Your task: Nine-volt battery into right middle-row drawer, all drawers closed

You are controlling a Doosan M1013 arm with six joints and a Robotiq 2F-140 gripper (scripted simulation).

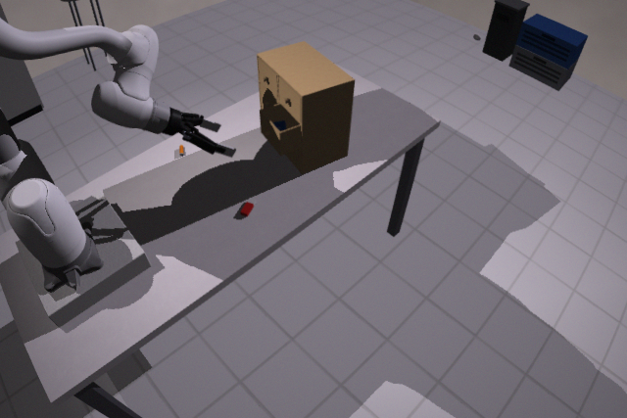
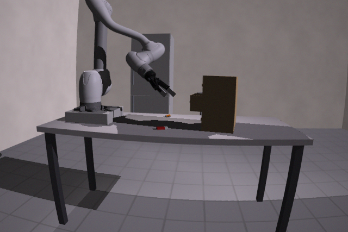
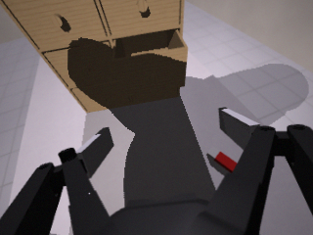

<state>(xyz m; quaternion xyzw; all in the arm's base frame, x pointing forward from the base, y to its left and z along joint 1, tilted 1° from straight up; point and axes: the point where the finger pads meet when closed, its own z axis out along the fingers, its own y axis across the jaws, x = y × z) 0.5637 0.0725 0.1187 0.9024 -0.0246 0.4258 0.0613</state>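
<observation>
The small tan chest [image 1: 304, 105] stands on the table, also seen in the side view [image 2: 219, 103] and the wrist view [image 3: 112, 54]. Its middle-row right drawer [image 1: 283, 128] is pulled partly out, and a small dark blue thing [image 1: 279, 124] lies inside it. The other drawers look pushed in. My gripper [image 1: 222, 138] [image 2: 168, 93] [image 3: 163, 127] is open and empty. It hangs in the air above the table, well in front of the chest's drawers and pointing toward them. The arm's shadow covers the lower drawer fronts.
A small red block [image 1: 246, 209] lies on the table near the front edge, just below the right fingertip in the wrist view [image 3: 226, 161]. A small orange thing [image 1: 181, 150] stands near the far edge. The robot base [image 1: 50, 231] sits at the table's left end.
</observation>
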